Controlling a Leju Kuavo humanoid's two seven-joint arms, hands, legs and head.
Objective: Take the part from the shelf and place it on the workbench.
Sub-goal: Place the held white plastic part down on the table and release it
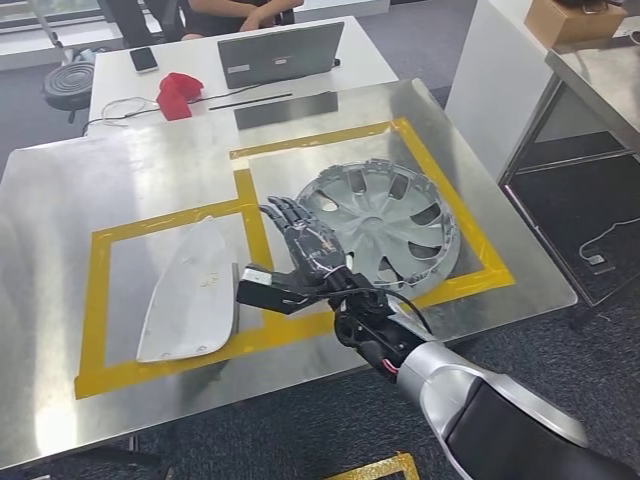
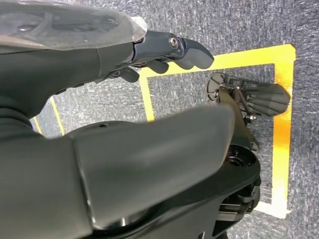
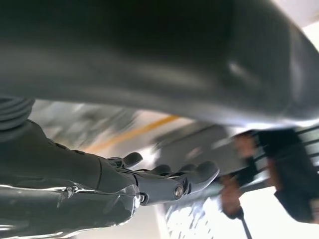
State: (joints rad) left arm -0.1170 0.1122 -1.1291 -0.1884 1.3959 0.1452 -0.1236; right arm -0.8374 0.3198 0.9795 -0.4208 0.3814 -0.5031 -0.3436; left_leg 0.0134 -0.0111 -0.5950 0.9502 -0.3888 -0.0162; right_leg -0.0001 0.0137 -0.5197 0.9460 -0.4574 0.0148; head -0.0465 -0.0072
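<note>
On the steel workbench (image 1: 68, 200), at the left, a white panel-shaped part (image 1: 192, 295) lies flat inside the left yellow-taped bay (image 1: 96, 300), its lower edge resting on the tape. Just right of it the right hand (image 1: 306, 250) hovers above the tape line between the bays, fingers apart and stretched forward, holding nothing. Further right a silver wheel cover (image 1: 381, 225) lies face up in the right bay, its rim close to the tape on the far right. The left hand (image 2: 165, 52) hangs over grey carpet with yellow floor tape; its fingers look slightly curled and nothing can be seen in them, though whether they are apart or closed cannot be told.

Judged risk: both parts already sit on the bench, so the main hazard is the right arm's withdrawal — a low sweep could catch the wheel cover's rim or nudge the white part off its bay.

Beyond the bench, a laptop (image 1: 279, 52), a phone (image 1: 143, 59) and a red cloth (image 1: 178, 94) lie on a white table. No brand, label or writing is legible — none on the parts.
</note>
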